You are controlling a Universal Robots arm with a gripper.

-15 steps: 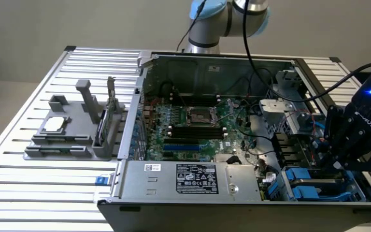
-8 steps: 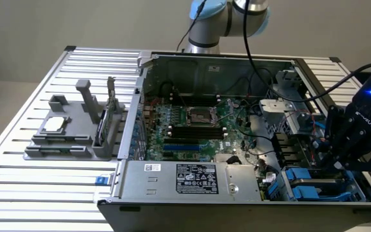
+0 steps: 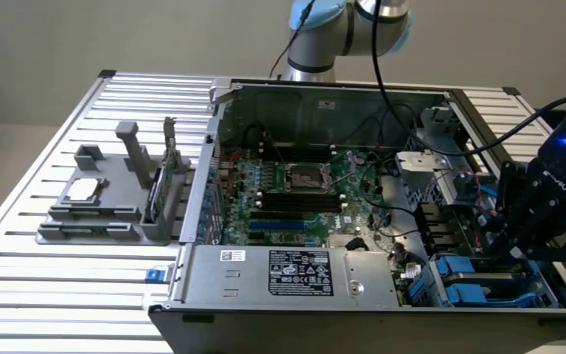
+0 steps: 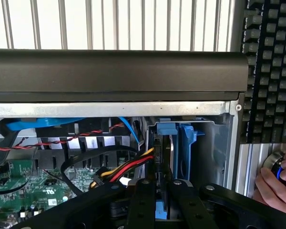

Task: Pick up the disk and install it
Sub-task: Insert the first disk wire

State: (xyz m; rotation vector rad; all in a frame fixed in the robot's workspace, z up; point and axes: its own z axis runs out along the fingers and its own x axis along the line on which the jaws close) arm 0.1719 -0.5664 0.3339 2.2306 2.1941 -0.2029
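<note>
Ribbed alu table (image 3: 27,295), open steel PC case (image 3: 263,291); gripper (image 4: 163,191) pinching blue-framed disk (image 4: 163,210)

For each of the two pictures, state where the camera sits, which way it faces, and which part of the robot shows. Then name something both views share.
Exterior view: off the arm, high up, looking down into the open computer case on the slatted table; the arm's base and the gripper at that view's right show.
Wrist view: on the wrist, looking past the gripper into the drive bay; a person's hand shows.
Shared: the gripper and the blue-framed disk.
</note>
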